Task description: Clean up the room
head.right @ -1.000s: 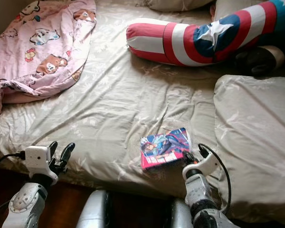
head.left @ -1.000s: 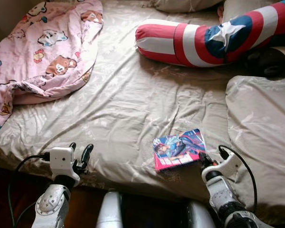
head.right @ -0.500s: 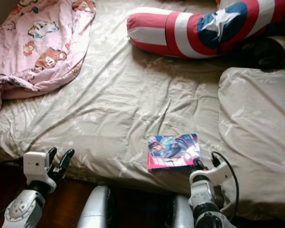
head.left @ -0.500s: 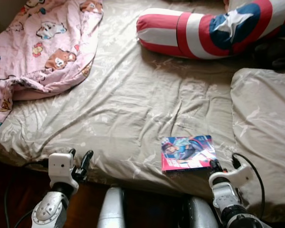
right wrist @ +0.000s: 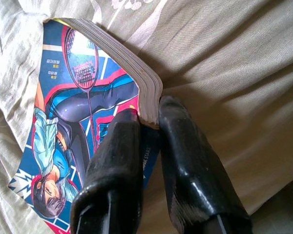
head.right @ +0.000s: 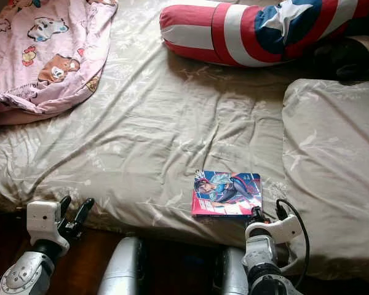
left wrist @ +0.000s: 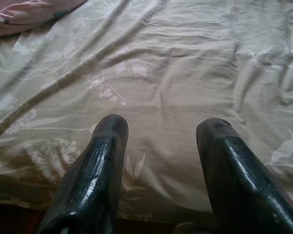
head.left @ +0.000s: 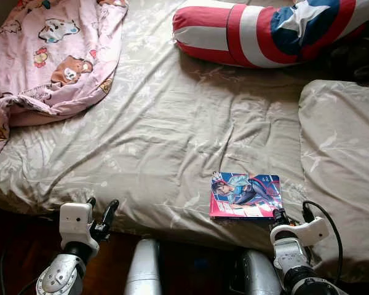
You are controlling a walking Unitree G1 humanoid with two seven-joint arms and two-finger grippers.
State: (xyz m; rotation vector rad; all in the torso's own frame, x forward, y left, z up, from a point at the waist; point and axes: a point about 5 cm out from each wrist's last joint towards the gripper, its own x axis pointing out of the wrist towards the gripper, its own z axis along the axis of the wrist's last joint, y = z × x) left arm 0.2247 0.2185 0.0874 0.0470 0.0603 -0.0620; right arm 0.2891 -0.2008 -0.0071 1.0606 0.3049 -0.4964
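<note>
Between my right gripper's (right wrist: 149,117) two black fingers sits one corner of the comic book (right wrist: 78,122), pinched tight: one finger lies on the glossy cover, the other against the stack of page edges. My wrist camera shows that grip plainly, along with the cover figure holding a racket. From my head camera I see less of the clamp but more of the setting: the book lies flat near the front edge of the bed (head.left: 172,123), just beside the beige pillow (head.left: 341,153). My left gripper (left wrist: 158,127) hovers over the sheet at the bed's front edge with its fingers spread apart, nothing between them. Farther off lie a pink cartoon blanket (head.left: 49,55) at the far left and a red, white and blue star bolster (head.left: 264,31) at the far side.
</note>
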